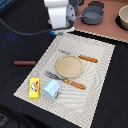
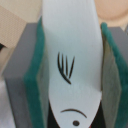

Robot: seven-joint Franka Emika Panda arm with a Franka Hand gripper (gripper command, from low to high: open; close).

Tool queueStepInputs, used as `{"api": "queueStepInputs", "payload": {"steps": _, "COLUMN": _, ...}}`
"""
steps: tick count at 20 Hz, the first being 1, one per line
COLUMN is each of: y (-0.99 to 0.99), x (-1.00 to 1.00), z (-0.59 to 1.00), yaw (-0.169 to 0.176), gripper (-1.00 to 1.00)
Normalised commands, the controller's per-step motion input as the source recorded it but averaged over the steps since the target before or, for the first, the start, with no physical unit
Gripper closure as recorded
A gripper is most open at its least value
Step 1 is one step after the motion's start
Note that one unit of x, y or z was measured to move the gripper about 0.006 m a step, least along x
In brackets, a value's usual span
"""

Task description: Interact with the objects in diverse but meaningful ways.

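The gripper (image 2: 70,75) is clamped on the white tube (image 2: 70,60), its green pads (image 2: 34,70) pressing both sides to hold it lifted beyond the mat's (image 1: 95,90) far edge, while box (image 1: 34,88) and carton (image 1: 51,89) stand at the mat's near corner.

You see the plate (image 1: 68,66) mid-mat (image 1: 100,90), knife (image 1: 80,57) behind it, fork (image 1: 65,79) before it; box (image 1: 34,88) and carton (image 1: 51,89) sit side by side at the exterior view's left.
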Motion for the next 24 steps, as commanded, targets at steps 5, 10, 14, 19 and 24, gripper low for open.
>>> {"api": "queueStepInputs", "payload": {"steps": 5, "y": 0.57, "x": 0.58, "z": 0.56, "yaw": 0.003, "gripper": 1.00}}
{"api": "queueStepInputs", "payload": {"steps": 10, "y": 0.59, "x": 0.52, "z": 0.45, "yaw": 0.013, "gripper": 1.00}}
{"api": "queueStepInputs", "payload": {"steps": 14, "y": 0.57, "x": 0.56, "z": 0.40, "yaw": 0.004, "gripper": 1.00}}
{"api": "queueStepInputs", "payload": {"steps": 19, "y": 0.56, "x": 0.64, "z": 0.35, "yaw": 0.000, "gripper": 1.00}}
{"api": "queueStepInputs", "payload": {"steps": 24, "y": 0.55, "x": 0.64, "z": 0.34, "yaw": 0.000, "gripper": 1.00}}
